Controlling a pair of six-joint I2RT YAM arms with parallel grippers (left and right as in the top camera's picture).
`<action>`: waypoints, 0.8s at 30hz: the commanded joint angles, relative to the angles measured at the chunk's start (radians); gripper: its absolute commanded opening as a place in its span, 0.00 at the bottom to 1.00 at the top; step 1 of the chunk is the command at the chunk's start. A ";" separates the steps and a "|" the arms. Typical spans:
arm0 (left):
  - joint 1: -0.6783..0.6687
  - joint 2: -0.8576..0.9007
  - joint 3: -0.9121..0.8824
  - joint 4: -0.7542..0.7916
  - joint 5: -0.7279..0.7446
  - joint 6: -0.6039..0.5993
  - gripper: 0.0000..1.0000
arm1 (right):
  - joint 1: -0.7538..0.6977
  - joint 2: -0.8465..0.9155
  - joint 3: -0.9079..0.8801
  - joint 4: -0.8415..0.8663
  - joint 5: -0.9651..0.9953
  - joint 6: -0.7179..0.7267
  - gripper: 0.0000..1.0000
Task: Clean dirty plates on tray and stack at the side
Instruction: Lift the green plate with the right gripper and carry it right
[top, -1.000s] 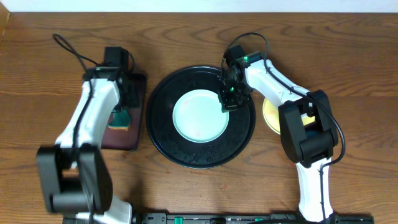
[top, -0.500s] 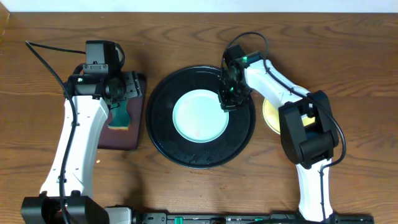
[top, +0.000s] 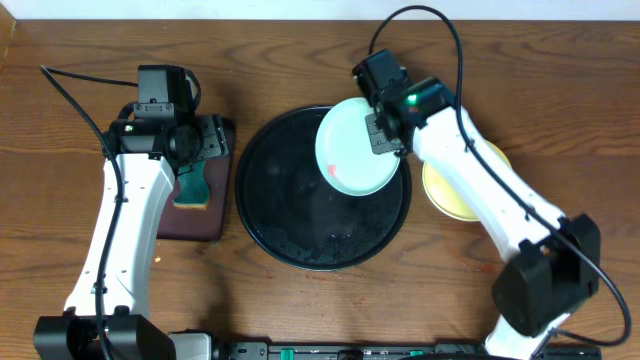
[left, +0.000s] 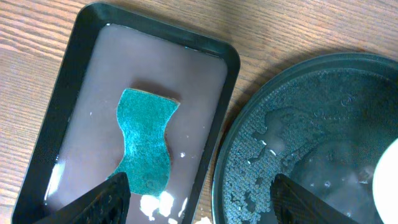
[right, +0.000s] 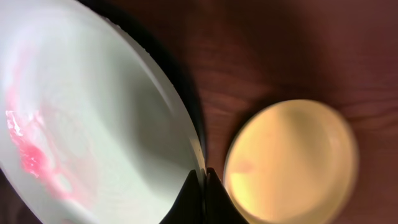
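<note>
Brown wood-grain tabletop (top: 330, 310) fills view left to right; thin white wall strip (top: 300, 8) at far edge; even light, no hard shadows.

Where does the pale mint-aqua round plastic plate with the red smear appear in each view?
Overhead: mint-aqua plate upper centre-right, held by the right gripper over the glossy black tray.
Left wrist: pale sliver at the right edge.
Right wrist: fills the left half.
Shared landmark: the black tray's rim.
</note>
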 joint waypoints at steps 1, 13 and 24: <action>0.003 0.004 0.010 0.001 0.010 0.002 0.73 | 0.068 -0.021 0.004 -0.018 0.226 0.050 0.01; 0.003 0.004 0.010 0.001 0.010 0.002 0.73 | 0.364 -0.024 0.004 -0.175 0.806 0.258 0.01; 0.003 0.004 0.010 0.001 0.010 0.002 0.73 | 0.454 -0.024 0.004 -0.188 1.009 0.259 0.01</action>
